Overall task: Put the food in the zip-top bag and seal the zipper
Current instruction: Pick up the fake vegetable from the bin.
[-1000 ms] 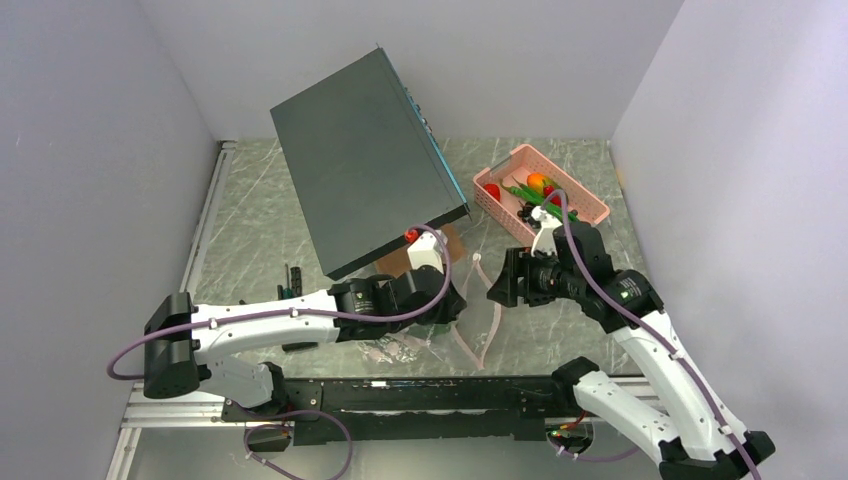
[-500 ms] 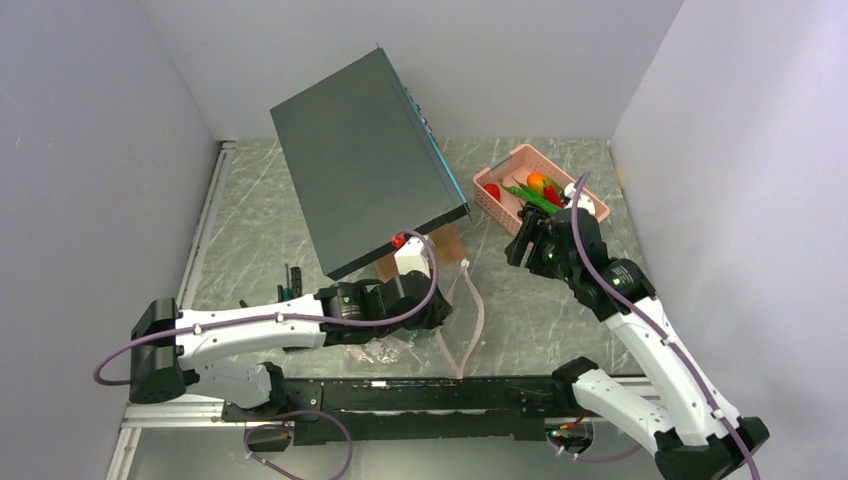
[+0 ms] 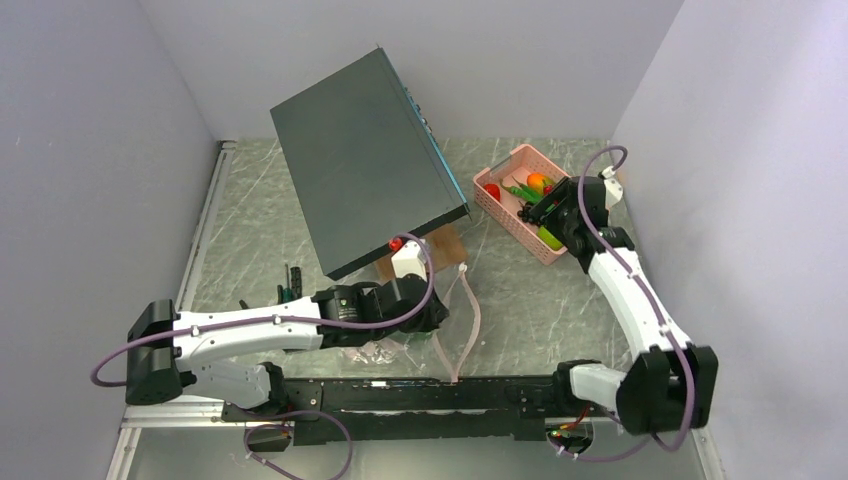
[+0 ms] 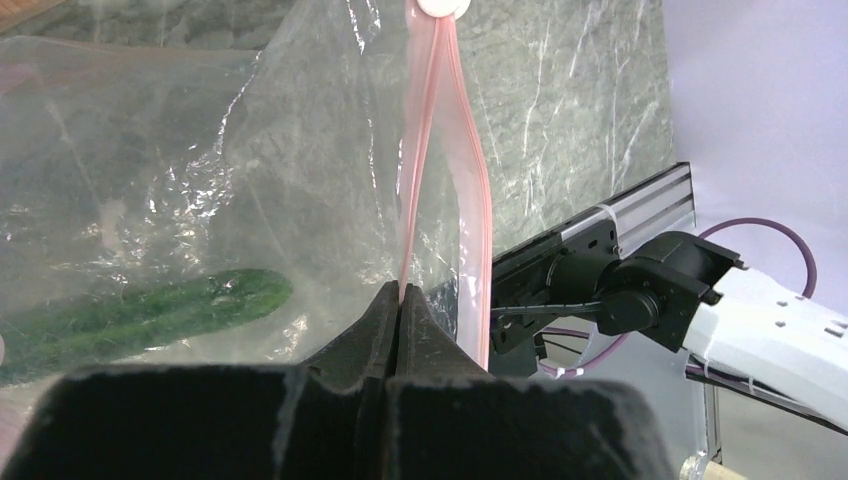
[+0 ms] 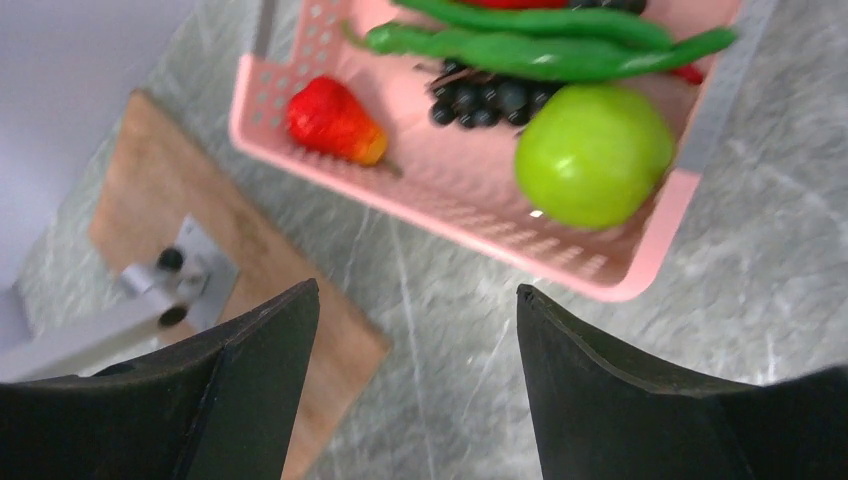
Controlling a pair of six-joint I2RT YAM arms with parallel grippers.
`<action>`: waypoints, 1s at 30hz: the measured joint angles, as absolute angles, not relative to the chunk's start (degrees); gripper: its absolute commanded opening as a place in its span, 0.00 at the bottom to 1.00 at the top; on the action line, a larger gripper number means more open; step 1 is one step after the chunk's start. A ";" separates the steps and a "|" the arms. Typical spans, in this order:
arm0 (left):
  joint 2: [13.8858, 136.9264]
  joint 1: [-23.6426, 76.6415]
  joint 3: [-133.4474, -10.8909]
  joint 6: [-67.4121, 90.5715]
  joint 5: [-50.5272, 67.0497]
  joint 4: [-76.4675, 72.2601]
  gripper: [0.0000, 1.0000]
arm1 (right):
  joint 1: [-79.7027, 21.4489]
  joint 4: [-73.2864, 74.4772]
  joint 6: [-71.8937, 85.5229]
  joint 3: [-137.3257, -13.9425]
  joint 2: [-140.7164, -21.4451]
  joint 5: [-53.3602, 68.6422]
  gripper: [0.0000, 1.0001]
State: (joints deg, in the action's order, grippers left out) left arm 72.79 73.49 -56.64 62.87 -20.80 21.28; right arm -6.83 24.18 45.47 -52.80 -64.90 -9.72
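Our left gripper [image 4: 400,297] is clamped on the zipper [image 4: 437,150], holding the mouth of the zip-top bag [image 4: 180,180] open near centre. Our right gripper [image 5: 415,292], fingers apart, hovers over the pink basket [image 5: 450,222] far right, ready to pick food [image 5: 592,155].

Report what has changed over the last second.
The right gripper swung away from the mouth of the floppy clear plastic bag toward the far right. It now hangs open above the rigid pink perforated basket. The left gripper drew slightly left with the bag's mouth. It stayed shut on the pale pink zipper strip.
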 measured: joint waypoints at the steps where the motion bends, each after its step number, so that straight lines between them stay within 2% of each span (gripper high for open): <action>1: 72.64 73.49 -56.40 62.92 -20.75 21.17 0.00 | -5.67 23.27 45.32 -53.06 -66.61 -9.93 0.75; 5: 72.23 73.49 -55.51 63.33 -20.29 20.67 0.00 | -3.16 20.58 41.69 -56.51 -75.77 -12.16 0.76; 10: 72.18 73.49 -55.51 63.86 -20.16 20.38 0.00 | -2.48 18.83 33.21 -66.50 -90.11 -14.72 0.76; 16: 72.18 73.49 -55.51 63.96 -20.14 20.40 0.00 | -2.55 17.26 22.46 -73.34 -101.45 -17.34 0.70; 30: 71.70 73.49 -55.51 63.88 -20.14 20.95 0.00 | -4.03 10.66 7.84 -76.09 -109.40 -23.31 0.68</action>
State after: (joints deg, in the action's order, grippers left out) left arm 71.70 73.49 -55.51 63.88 -20.14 20.95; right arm -4.03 10.66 7.84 -76.09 -109.40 -23.31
